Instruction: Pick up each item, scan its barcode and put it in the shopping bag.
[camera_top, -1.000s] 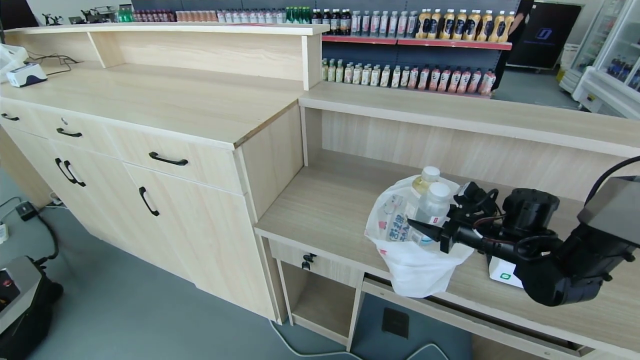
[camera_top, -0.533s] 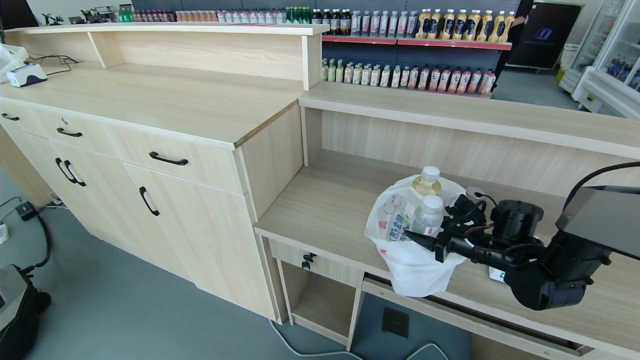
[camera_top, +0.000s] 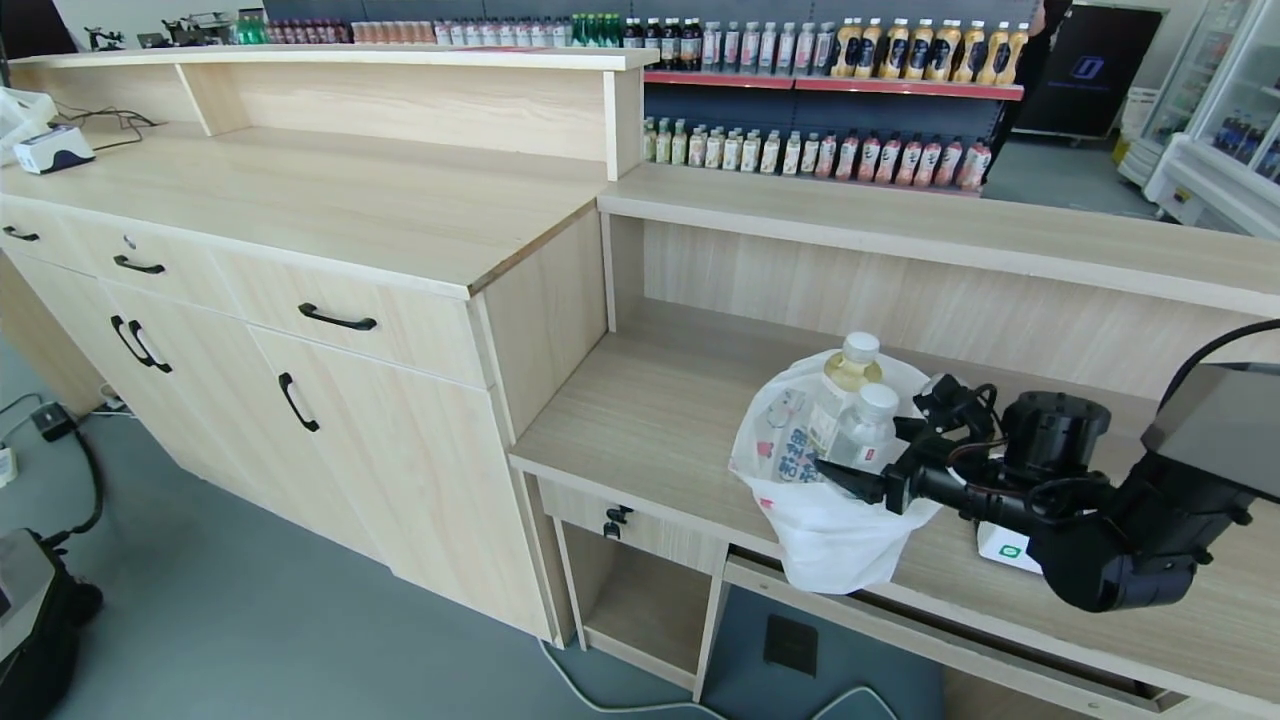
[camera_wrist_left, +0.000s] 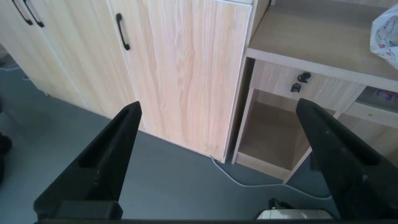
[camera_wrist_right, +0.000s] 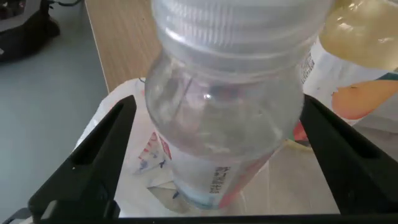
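Low on the wooden surface (camera_top: 650, 410), my right claw (camera_top: 865, 455) gapes empty around the clear bottle (camera_top: 872, 412); pulling back carelessly, I could snag the shopping bag (camera_top: 830, 540).

Shopping bag (camera_top: 810, 535): one
Bottles inside it: two, a clear bottle (camera_top: 866, 428) and a yellow bottle (camera_top: 852, 368)
White box (camera_top: 1003, 548) beside it: one

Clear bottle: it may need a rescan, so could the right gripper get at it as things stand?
Probably yes. The right gripper is open with the clear bottle between its fingers, at the bag's open top; the yellow bottle stands beside it, not in the way.
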